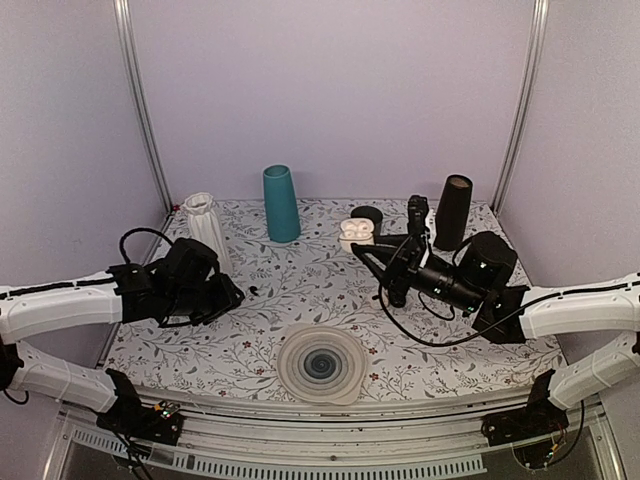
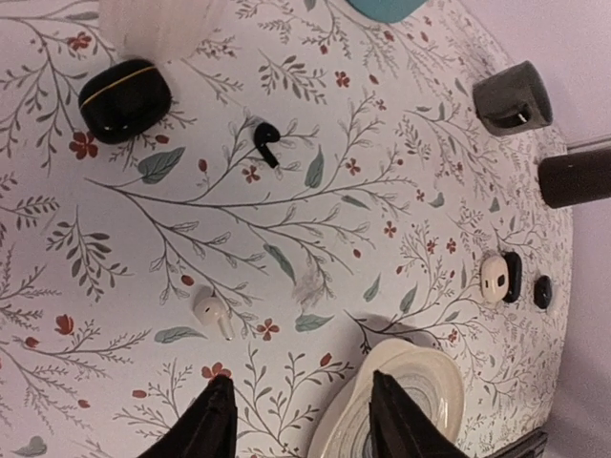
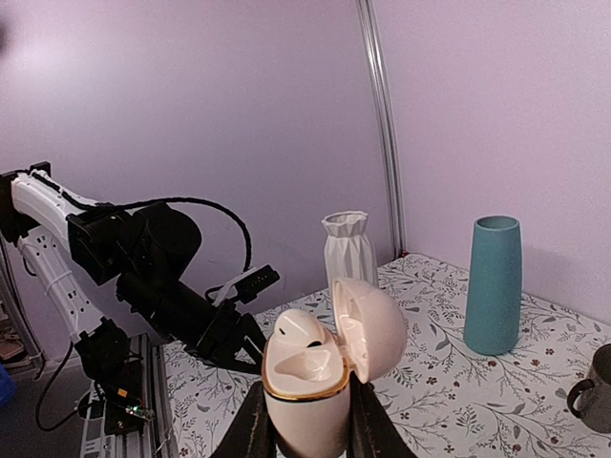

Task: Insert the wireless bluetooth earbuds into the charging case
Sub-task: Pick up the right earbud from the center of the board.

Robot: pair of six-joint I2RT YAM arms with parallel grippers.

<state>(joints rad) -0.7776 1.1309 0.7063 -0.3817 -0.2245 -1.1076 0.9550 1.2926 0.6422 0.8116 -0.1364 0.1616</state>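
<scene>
The white charging case is open, lid hinged back, with one white earbud seated in a socket; the other socket is empty. My right gripper is shut on the case and holds it upright above the table, at the back middle in the top view. A second white earbud lies on the floral table just ahead of my left gripper, which is open, empty and low over the table. In the top view the left gripper is at the left.
A black earbud and a black oval case lie beyond the white earbud. A cream ribbed plate sits at the front middle. At the back are a white vase, a teal vase, a black mug and a black cylinder.
</scene>
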